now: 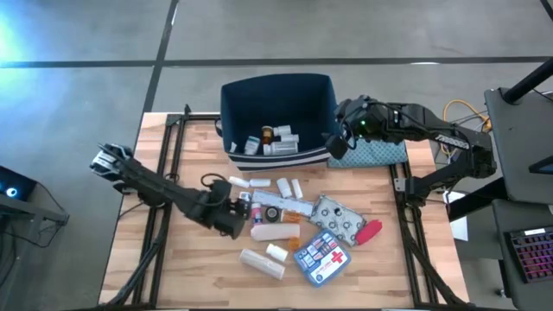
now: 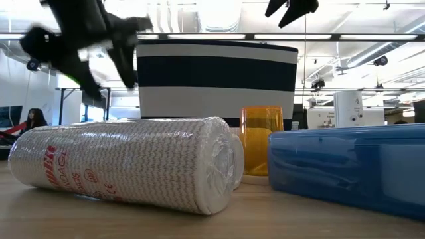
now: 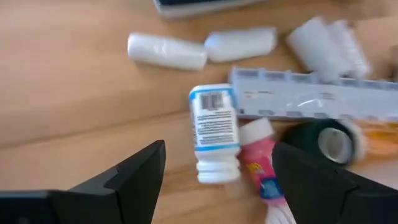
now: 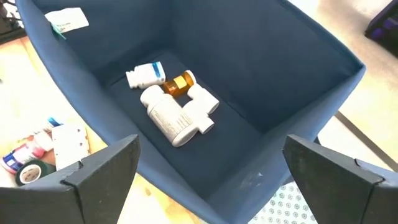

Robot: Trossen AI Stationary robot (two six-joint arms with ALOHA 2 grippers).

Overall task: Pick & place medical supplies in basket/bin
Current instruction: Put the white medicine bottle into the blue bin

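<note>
Nearest the low camera lies a beige bandage roll (image 2: 126,162) on its side, with an orange vial (image 2: 260,151) standing just behind it and a blue pouch (image 2: 348,166) to its right. From above, going left to right, the left gripper (image 1: 238,216) sits low over the wooden table (image 1: 173,268) at about 9 o'clock from the pile of supplies, its fingers (image 3: 134,177) spread apart and holding nothing; a white pill bottle (image 3: 214,132) with a blue-edged label lies on its side between them, untouched. Beside that bottle lie a pink-labelled tube (image 3: 261,165) and a long pill organizer (image 3: 311,102). Farther right are a silver blister pack (image 1: 341,218), the first-aid pouch with its red cross (image 1: 322,256) and a red tool (image 1: 369,231). At 12 o'clock stands the navy bin (image 1: 278,93), already holding several white bottles (image 4: 171,118) and 1 amber vial (image 4: 180,83). The right gripper (image 1: 339,142) hovers over the bin's right rim, fingers (image 4: 102,168) wide open and empty, above a patterned cloth (image 1: 376,153).
</note>
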